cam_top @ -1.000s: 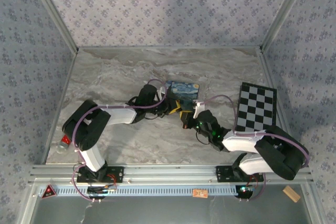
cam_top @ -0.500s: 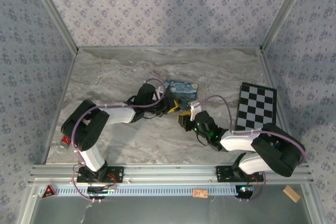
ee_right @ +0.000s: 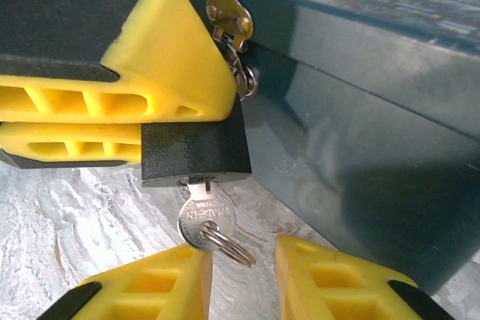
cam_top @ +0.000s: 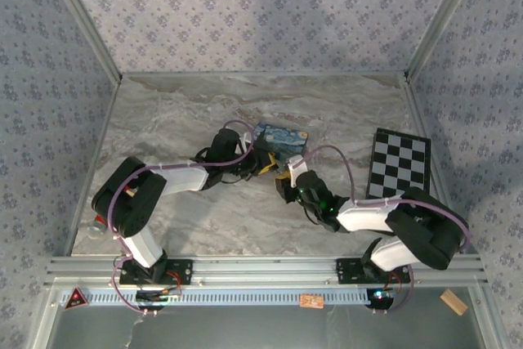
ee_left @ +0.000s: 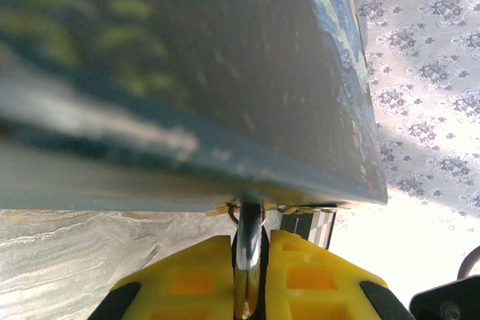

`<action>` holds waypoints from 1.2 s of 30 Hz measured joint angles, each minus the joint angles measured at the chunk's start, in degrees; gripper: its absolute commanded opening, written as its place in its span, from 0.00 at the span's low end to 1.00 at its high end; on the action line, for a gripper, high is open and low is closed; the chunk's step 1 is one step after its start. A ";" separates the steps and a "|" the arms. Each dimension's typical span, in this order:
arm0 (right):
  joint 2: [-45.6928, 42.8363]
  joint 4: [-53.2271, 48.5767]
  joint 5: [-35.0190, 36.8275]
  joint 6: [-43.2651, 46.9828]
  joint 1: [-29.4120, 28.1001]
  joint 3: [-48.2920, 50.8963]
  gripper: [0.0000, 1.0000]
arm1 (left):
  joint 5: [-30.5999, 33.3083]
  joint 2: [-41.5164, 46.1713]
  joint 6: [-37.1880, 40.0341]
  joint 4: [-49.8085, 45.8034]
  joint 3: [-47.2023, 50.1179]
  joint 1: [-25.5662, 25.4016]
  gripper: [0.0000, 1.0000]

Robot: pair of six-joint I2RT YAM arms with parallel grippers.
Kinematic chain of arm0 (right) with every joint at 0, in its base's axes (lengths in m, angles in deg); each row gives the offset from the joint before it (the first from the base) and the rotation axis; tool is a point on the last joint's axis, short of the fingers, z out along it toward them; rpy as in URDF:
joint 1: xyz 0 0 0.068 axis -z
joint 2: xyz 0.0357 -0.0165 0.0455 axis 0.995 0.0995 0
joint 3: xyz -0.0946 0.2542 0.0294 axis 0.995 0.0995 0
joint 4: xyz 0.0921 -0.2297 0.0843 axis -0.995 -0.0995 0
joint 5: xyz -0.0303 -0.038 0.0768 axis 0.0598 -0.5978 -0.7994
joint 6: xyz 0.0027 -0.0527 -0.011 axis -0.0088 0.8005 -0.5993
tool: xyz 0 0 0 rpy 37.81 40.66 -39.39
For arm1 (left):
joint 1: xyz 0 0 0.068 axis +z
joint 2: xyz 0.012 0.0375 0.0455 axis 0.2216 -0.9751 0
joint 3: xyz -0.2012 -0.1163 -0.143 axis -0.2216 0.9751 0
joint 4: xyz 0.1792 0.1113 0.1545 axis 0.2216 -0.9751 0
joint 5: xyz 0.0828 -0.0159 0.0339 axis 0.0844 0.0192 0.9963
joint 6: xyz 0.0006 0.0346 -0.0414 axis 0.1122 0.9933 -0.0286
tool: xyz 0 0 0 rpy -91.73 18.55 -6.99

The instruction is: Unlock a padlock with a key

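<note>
The left fingers are clamped narrow on the top of the padlock, holding it just beside the blue box, with its shackle caught between them. The key sits in the keyhole below them, its head just beyond the tips of the right fingers, which stand apart and grip nothing. To do this well, I would centre the head, close firmly, then twist about the key's own line while the left fingers hold the lock steady, without tugging the key out.
</note>
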 measured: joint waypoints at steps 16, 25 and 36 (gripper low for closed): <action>1.22 -1.01 1.25 2.60 -1.46 -2.73 0.06 | 0.66 0.00 0.02 -1.27 0.00 -0.44 0.00; 1.22 3.23 -8.20 -2.32 3.56 -0.94 0.00 | 1.60 0.48 0.17 -1.33 0.00 -0.44 0.00; 1.09 7.85 -18.36 -11.61 8.26 0.59 0.00 | 1.84 1.44 0.04 -1.38 -0.11 -0.37 0.00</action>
